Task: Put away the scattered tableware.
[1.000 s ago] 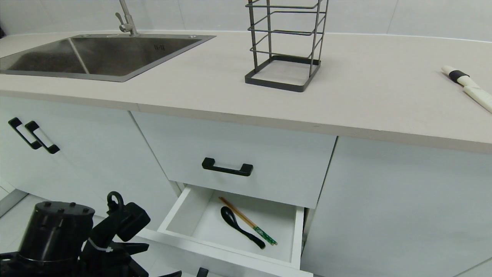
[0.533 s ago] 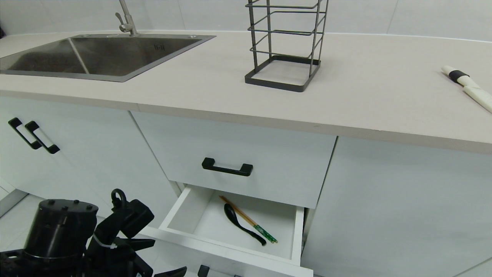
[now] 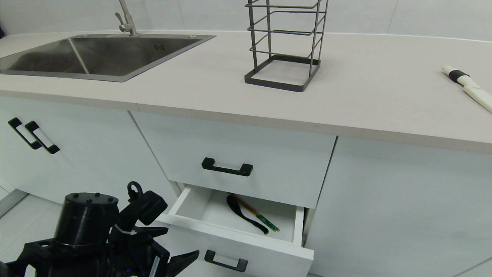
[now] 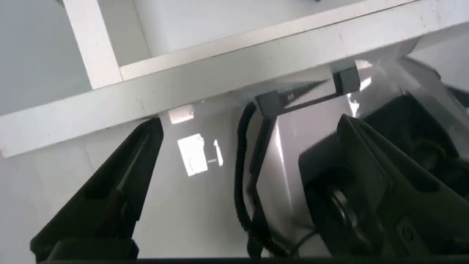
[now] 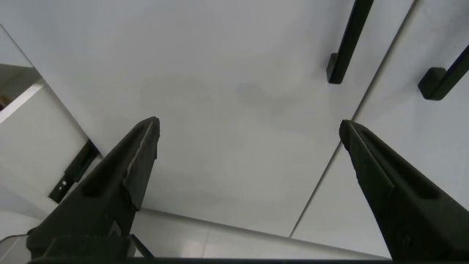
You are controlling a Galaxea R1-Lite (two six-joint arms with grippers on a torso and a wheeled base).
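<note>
The left gripper (image 4: 250, 125) hangs low at the near left, its two fingers (image 4: 117, 194) spread wide with nothing between them, at the front of the lower drawer (image 3: 246, 248) and pushing it shut. The right gripper (image 5: 249, 126) is likewise wide open and empty, facing a white cabinet front (image 5: 220, 95) with two black handles (image 5: 348, 40) at its far edge.

The lower drawer stands partly pulled out, one black pull (image 3: 225, 261) on its front. Inside lie one black spoon (image 3: 246, 217) and one pair of chopsticks (image 3: 263, 221), side by side and touching, both angled toward the drawer's near right corner and partly hidden under the upper drawer (image 3: 230, 154). That upper drawer is closed and carries one black pull of its own. Two more black pulls (image 3: 32, 134) sit on the cabinet doors to the left.

On the counter (image 3: 365, 88) above stand one wire rack (image 3: 284, 46), upright at centre, and one sink (image 3: 96, 54) with one faucet (image 3: 127, 19) at the far left. One cream utensil (image 3: 467, 86) with a black band lies at the far right, well apart from the rack.
</note>
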